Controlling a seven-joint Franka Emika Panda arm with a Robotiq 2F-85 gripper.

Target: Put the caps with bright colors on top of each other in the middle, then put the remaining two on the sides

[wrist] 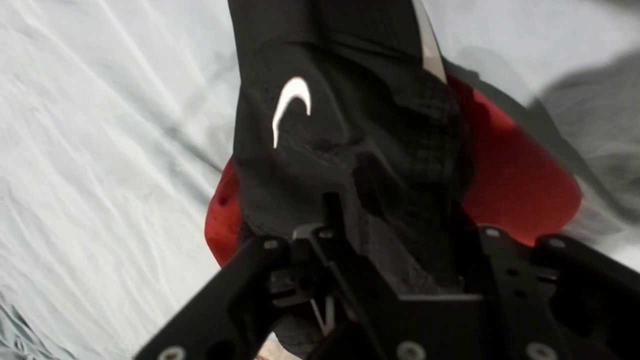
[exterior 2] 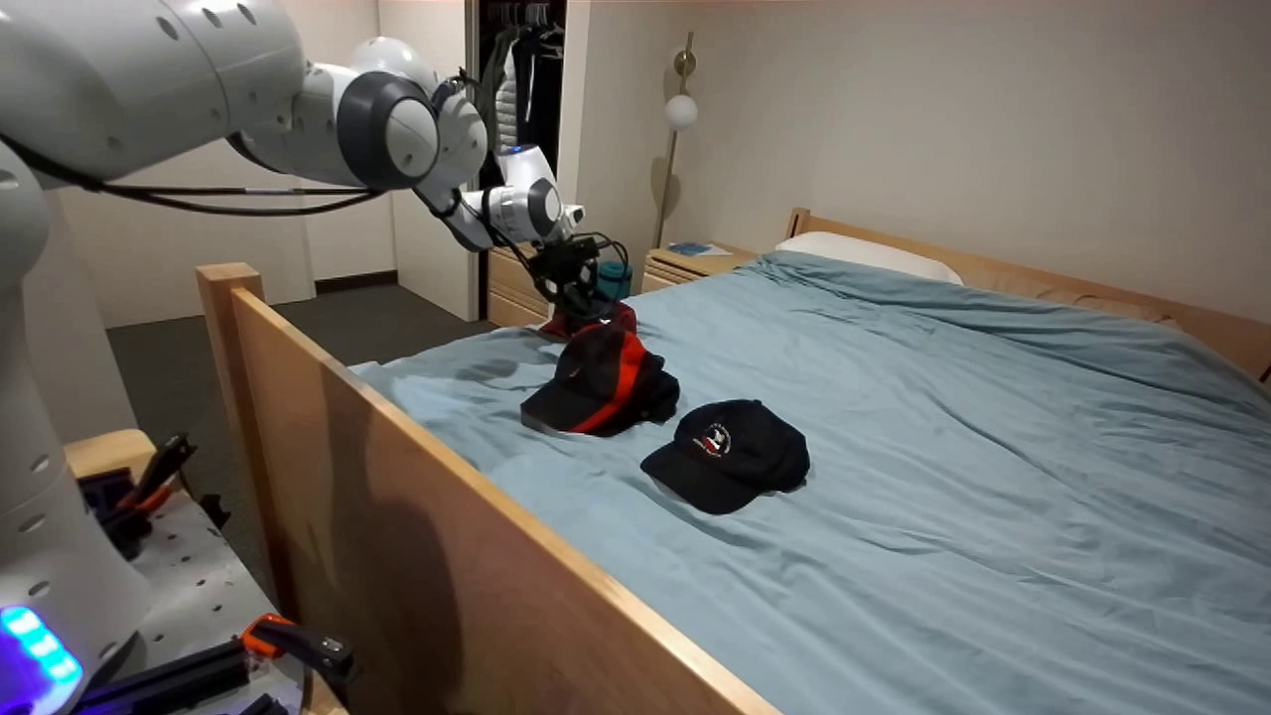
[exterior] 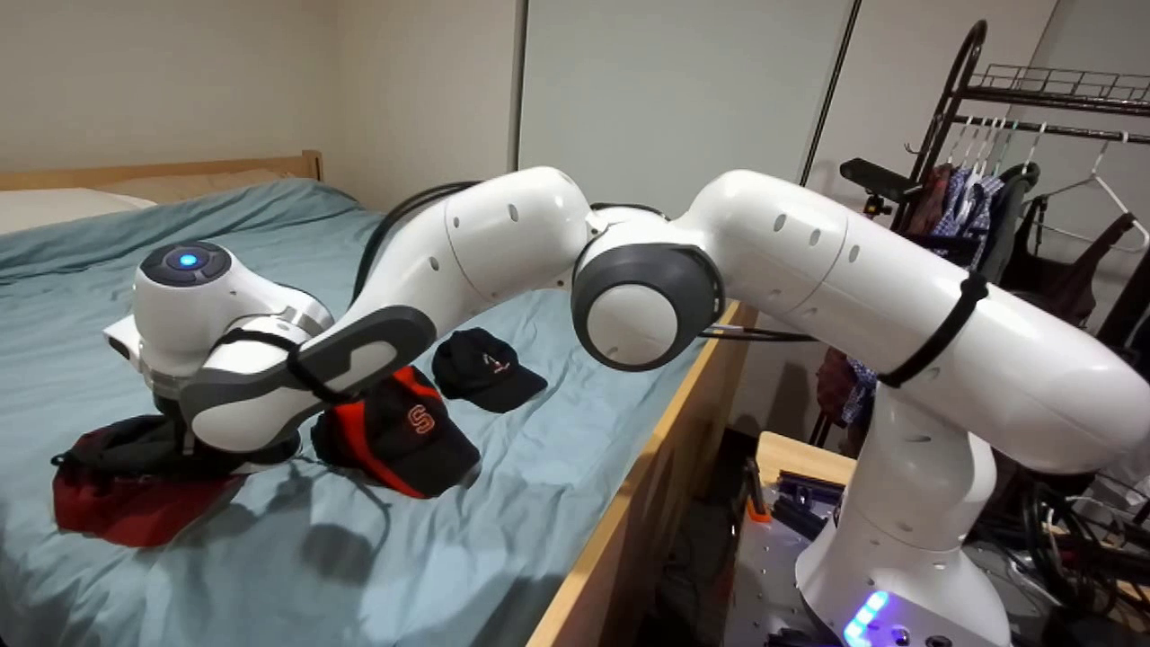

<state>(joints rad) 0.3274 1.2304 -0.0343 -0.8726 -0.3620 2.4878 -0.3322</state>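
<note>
Right beneath the parted claw lies the swoosh-marked dark cap, with red cloth showing on either side.

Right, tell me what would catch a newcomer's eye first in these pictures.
Probably the white robot arm, reaching over a blue bed in both exterior views. Next, perhaps, the white swoosh on black cloth, red showing at both sides, near the gripper in the wrist view. Then the black cap with a bright red stripe, which lies between that black cloth and a black cap with a small front emblem.
</note>
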